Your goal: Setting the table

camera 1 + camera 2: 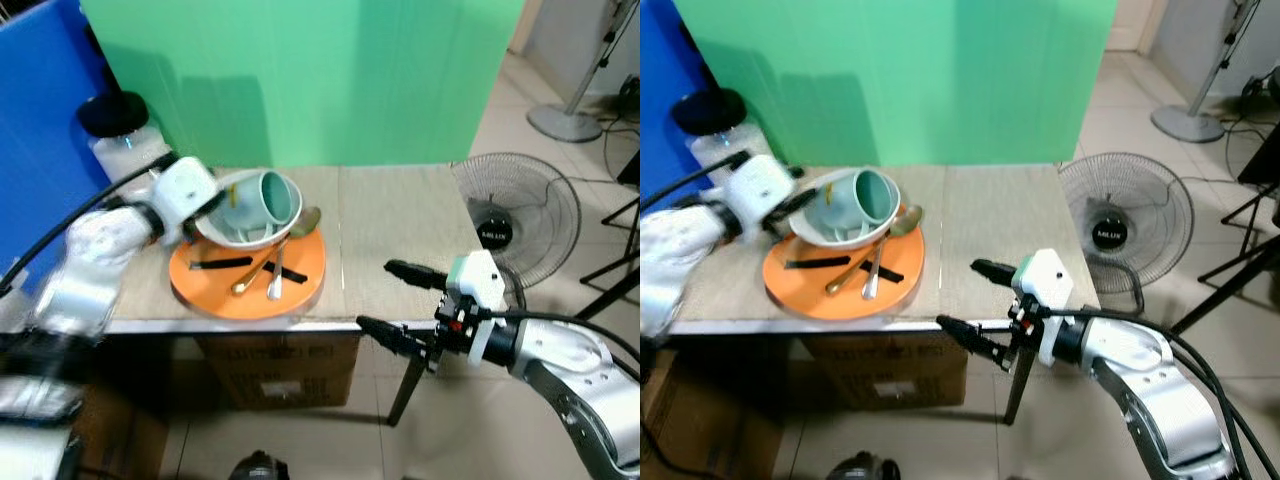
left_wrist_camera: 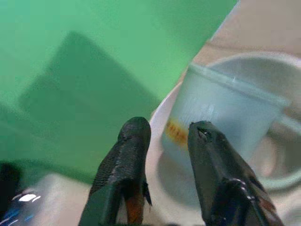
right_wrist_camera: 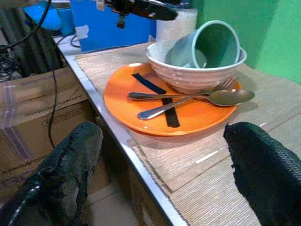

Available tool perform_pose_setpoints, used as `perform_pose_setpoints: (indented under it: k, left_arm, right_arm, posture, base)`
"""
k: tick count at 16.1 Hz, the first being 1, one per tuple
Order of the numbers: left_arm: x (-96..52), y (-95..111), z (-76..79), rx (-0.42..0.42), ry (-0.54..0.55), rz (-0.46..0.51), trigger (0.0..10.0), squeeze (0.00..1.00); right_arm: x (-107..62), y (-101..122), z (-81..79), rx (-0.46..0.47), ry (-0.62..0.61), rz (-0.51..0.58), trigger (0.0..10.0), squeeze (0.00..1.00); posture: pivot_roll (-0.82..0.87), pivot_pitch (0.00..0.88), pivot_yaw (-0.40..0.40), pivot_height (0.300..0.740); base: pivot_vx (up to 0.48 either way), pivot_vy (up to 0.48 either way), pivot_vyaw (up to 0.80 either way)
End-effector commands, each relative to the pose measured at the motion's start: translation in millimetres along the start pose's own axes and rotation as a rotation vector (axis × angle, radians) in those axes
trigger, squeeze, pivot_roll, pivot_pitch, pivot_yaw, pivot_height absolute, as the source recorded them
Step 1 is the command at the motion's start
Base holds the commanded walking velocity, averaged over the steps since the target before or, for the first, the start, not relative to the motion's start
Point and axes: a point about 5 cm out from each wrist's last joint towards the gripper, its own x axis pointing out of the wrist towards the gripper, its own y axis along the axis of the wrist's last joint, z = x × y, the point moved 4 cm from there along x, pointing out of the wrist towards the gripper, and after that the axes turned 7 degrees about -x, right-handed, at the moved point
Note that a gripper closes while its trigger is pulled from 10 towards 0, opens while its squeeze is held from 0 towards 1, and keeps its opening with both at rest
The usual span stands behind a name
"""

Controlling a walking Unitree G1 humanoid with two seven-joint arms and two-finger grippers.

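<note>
Right gripper (image 1: 398, 302) spread open at table (image 1: 400, 215) edge, left gripper (image 2: 165, 136) fingers parted by cup (image 1: 268, 198) in bowl (image 1: 240, 232), fan label reads "MILUX"

Bright, even indoor light throughout; the left arm (image 1: 90, 250) is motion-blurred, and the left wrist view is soft.

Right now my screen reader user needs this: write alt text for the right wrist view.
An orange plate on a matted table holds a white bowl with a tipped green cup, plus a spoon and fork, framed by the open right gripper.
</note>
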Motion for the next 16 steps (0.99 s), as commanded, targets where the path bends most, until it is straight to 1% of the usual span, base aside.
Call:
perform_pose_setpoints:
  k: [1, 3, 6, 8, 10, 11, 12, 13, 15, 16]
  left_arm:
    - [5.7, -0.4, 0.4, -0.022, -0.019, -0.003, 10.0, 1.00]
    - [15.6, -1.2, -1.8, -0.075, -0.020, -0.006, 10.0, 1.00]
    - [28.6, 7.1, -6.1, -0.073, -0.034, 0.004, 10.0, 1.00]
    - [36.3, 18.1, -5.0, -0.086, -0.062, 0.036, 10.0, 1.00]
    - [45.6, 29.7, 0.0, -0.105, -0.094, 0.069, 10.0, 1.00]
    - [50.4, 31.7, 2.9, -0.108, -0.107, 0.068, 10.0, 1.00]
    - [53.7, 30.5, 6.1, -0.100, -0.120, 0.051, 10.0, 1.00]
    - [56.8, 27.8, 6.3, -0.083, -0.110, 0.025, 10.0, 1.00]
    - [60.1, 29.0, 2.4, -0.085, -0.087, 0.007, 10.0, 1.00]
    - [60.4, 22.6, -2.2, -0.054, -0.071, -0.065, 10.0, 1.00]
  right_arm:
    - [0.0, 2.2, 1.5, -0.017, -0.011, 0.001, 10.0, 0.00]
    - [-0.7, 2.4, 2.4, -0.017, -0.025, 0.001, 10.0, 0.00]
    - [-1.6, 2.3, 2.1, -0.018, -0.036, -0.001, 10.0, 0.00]
    - [-2.0, 2.3, 1.2, -0.018, -0.041, -0.002, 10.0, 0.00]
    - [-2.9, 1.7, 1.1, -0.015, -0.048, -0.004, 10.0, 0.00]
    - [-2.8, 1.6, 0.8, -0.015, -0.049, -0.004, 10.0, 0.00]
    - [-2.6, 1.5, 0.8, -0.015, -0.050, -0.004, 10.0, 0.00]
    - [-2.6, 1.6, 1.0, -0.016, -0.052, -0.005, 10.0, 0.00]
    - [-3.1, 1.8, 1.7, -0.018, -0.054, -0.005, 10.0, 0.00]
    - [-3.7, 1.3, 1.4, -0.021, -0.052, -0.008, 10.0, 0.00]
  posture:
    - [-0.05, 0.031, 0.089, 0.740]
    - [-0.06, 0.034, 0.093, 0.740]
    - [-0.06, 0.040, 0.101, 0.740]
    - [-0.07, 0.040, 0.107, 0.740]
    - [-0.07, 0.039, 0.111, 0.740]
    - [-0.07, 0.039, 0.114, 0.740]
    - [-0.07, 0.038, 0.113, 0.740]
    - [-0.07, 0.037, 0.115, 0.740]
    - [-0.08, 0.037, 0.119, 0.740]
    - [-0.08, 0.036, 0.120, 0.740]
  base:
    - [0.000, 0.000, 0.00]
    - [0.000, 0.000, 0.00]
    - [0.000, 0.000, 0.00]
    - [0.000, 0.000, 0.00]
    - [0.000, 0.000, 0.00]
    - [0.000, 0.000, 0.00]
    - [0.000, 0.000, 0.00]
    - [0.000, 0.000, 0.00]
    - [0.000, 0.000, 0.00]
    - [0.000, 0.000, 0.00]
